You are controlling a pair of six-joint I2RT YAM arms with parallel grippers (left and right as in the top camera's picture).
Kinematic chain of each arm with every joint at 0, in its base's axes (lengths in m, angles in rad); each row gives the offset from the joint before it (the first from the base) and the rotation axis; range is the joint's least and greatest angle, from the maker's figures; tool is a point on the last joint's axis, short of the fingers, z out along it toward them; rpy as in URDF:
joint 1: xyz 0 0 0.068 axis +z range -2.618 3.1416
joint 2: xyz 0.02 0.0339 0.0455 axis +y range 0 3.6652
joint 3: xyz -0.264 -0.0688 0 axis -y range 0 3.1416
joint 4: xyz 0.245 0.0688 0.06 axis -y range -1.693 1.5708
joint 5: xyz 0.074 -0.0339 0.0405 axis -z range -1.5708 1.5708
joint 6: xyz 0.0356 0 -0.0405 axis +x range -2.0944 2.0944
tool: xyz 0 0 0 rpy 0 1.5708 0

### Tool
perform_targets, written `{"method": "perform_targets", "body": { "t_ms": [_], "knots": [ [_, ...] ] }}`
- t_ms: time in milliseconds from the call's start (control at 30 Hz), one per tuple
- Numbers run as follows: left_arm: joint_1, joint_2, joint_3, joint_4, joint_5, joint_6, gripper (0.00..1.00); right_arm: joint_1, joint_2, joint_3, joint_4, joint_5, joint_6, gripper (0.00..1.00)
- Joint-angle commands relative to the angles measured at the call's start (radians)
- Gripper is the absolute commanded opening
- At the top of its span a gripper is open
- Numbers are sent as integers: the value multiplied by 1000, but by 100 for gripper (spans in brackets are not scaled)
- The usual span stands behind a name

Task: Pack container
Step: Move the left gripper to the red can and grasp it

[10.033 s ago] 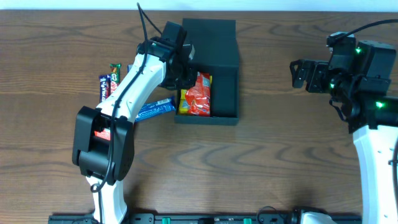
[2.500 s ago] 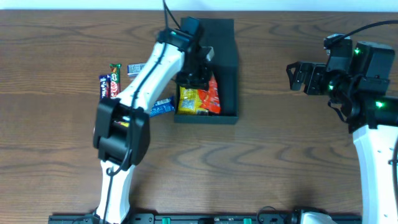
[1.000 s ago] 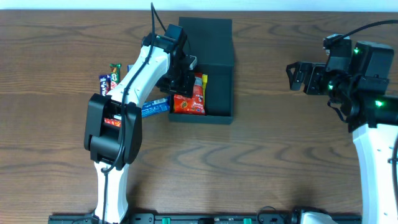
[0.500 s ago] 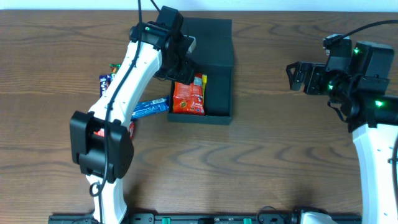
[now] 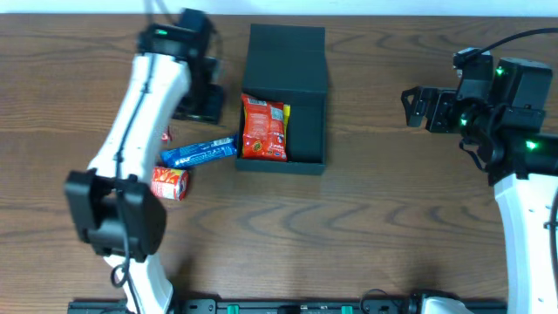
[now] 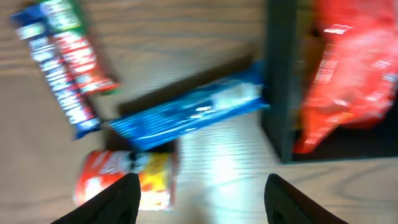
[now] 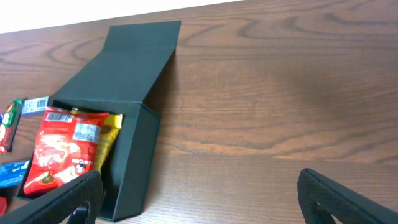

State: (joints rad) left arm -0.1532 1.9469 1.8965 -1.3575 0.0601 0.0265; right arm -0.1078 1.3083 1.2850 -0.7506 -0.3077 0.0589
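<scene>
On dark wood-grain table (image 5: 375,218), open container (image 5: 288,57); perhaps pale wall (image 7: 37,12) behind.

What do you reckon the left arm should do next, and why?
Probably lower the left pincer onto the blue packet and close on it. The pincer is open and empty, the blue packet lies loose outside the container, beside its wall, and the container, holding a red packet, has bare floor to spare.
</scene>
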Motion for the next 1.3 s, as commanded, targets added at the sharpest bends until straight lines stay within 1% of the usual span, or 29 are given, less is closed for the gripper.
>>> {"method": "perform_targets", "body": {
  "t_ms": [0, 67, 200, 267, 300, 367, 467, 500, 600, 633, 667, 700, 767, 833, 867, 933, 1033, 1100, 1267],
  "knots": [
    [68, -109, -17, 1, 5, 5, 68, -2, 3, 3, -1, -11, -8, 99],
    [94, -169, -78, 13, 1, 3, 69, -2, 3, 3, 0, -11, -8, 99],
    [152, -299, -282, 37, -68, -79, 69, -2, 3, 3, 0, -11, -8, 99],
    [208, -362, -400, 78, -60, -62, 69, -2, 3, 3, 2, -11, -8, 99],
    [230, -382, -437, 99, -43, -36, 70, -2, 3, 3, 2, -11, -8, 99],
    [278, -414, -496, 129, -16, -36, 70, -2, 3, 3, 2, -11, -8, 99],
    [341, -418, -540, 129, 7, -122, 70, -2, 3, 3, -2, -11, -8, 99],
    [350, -418, -551, 130, 11, -149, 72, -2, 3, 3, -2, -11, -8, 99],
    [357, -417, -587, 133, 12, -305, 81, -2, 3, 3, -2, -11, -8, 99],
    [357, -417, -602, 133, 16, -390, 85, -2, 3, 3, -2, -11, -8, 99],
    [356, -417, -620, 134, 28, -481, 87, -2, 3, 3, -2, -11, -8, 99],
    [356, -417, -632, 137, 40, -545, 87, -2, 3, 3, -2, -12, -7, 99],
    [356, -417, -661, 143, 60, -715, 87, -2, 3, 3, -2, -16, -7, 99],
    [356, -417, -688, 148, 81, -852, 90, -2, 3, 3, -2, -15, -7, 99],
    [356, -417, -698, 148, 89, -919, 95, -2, 3, 2, -3, -16, -7, 99],
    [356, -417, -725, 166, 98, -1037, 96, -2, 3, 2, -6, -16, -8, 99],
    [355, -417, -766, 216, 110, -1135, 95, -2, 3, 1, -17, -15, -8, 99],
    [355, -417, -796, 283, 116, -1177, 95, -2, 3, 1, -26, -15, -8, 99],
    [323, -415, -833, 439, 114, -1180, 95, -2, 5, -10, -32, -15, -8, 99]
  ]
}}
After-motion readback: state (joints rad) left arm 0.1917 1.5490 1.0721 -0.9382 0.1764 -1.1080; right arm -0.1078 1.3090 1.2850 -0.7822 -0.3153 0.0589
